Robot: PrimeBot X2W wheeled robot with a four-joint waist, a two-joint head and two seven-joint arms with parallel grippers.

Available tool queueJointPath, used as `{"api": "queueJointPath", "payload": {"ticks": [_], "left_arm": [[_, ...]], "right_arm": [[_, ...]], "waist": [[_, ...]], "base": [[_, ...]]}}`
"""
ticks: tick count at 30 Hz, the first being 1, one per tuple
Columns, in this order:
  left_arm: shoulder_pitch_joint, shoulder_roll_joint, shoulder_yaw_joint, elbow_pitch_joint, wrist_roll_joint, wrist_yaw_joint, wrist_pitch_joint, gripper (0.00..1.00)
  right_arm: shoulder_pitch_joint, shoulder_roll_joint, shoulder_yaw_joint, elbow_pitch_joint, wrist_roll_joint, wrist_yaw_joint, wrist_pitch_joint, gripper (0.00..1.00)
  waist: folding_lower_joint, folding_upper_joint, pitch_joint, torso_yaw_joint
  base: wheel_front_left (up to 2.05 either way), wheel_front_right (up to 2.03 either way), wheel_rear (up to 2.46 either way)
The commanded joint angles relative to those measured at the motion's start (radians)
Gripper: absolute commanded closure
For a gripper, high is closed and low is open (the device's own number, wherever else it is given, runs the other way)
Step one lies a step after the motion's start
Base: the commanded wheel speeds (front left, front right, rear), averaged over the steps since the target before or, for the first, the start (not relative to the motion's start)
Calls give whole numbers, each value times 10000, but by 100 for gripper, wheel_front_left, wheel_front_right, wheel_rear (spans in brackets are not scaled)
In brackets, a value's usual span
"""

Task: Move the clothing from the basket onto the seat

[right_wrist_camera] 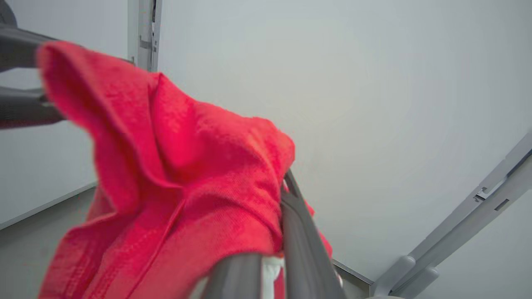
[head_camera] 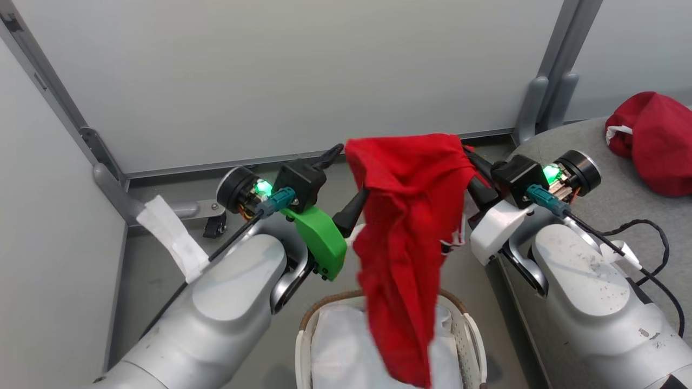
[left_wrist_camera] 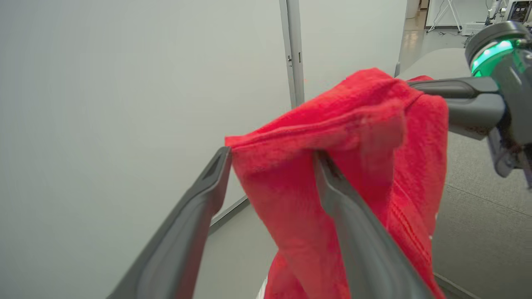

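A piece of red clothing (head_camera: 405, 227) hangs in the air between my two grippers, its lower end dangling into the white basket (head_camera: 471, 329). My right gripper (head_camera: 471, 162) is shut on the fabric's top right corner; in the right wrist view the cloth (right_wrist_camera: 178, 174) bunches over its fingers (right_wrist_camera: 297, 232). My left gripper (left_wrist_camera: 272, 155) stands open, fingers wide apart, with the cloth (left_wrist_camera: 291, 199) draped over one finger (left_wrist_camera: 353, 232). In the head view the left gripper (head_camera: 346, 181) is at the fabric's left edge. The grey seat (head_camera: 589, 140) lies at the right.
A second red garment (head_camera: 654, 146) with white trim lies bunched on the seat's far right. A white liner (head_camera: 335, 346) fills the basket. Grey partition walls (head_camera: 297, 70) with metal posts close the back and left. A black cable (head_camera: 657, 243) runs over the seat by my right arm.
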Motion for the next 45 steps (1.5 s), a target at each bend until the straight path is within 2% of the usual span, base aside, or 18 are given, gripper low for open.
{"api": "queueJointPath", "payload": {"ticks": [1,5,10,18,28,39,45], "left_arm": [[285,-86,111,51,-70,84,-89,0],[942,-302,502,-15,-99,193,-171,0],[1981,-476,1067,-571,512,329,-144,0],[3262,-711,1749,-980,1290,174,-148,0],[3829,-811,2367,-1424,1830,55,-148,0],[3969,-807,2476,-2217,2081,146,-148,0],[3819,-798,2568,-2186,2347,128,-147,0]], "right_arm": [[203,0,-150,-95,-70,-14,-49,100],[338,53,-565,-263,-243,-14,-49,100],[508,11,-989,-408,-452,-14,-49,100],[807,-60,-1426,-599,-631,-14,-49,100],[729,-30,-1679,-861,-825,-14,-49,100],[409,-297,-2199,-1525,-1143,-14,-49,100],[422,-326,-2558,-1813,-1223,-14,-49,100]], "waist": [[1,0,24,-27],[1,0,74,-92],[1,0,128,-178],[1,0,199,-297],[1,0,395,-667],[1,0,1049,-2589],[1,0,1507,-3691]], "base": [[0,0,0],[0,0,0],[0,0,0],[0,0,0],[0,0,0],[0,0,0],[0,0,0]]}}
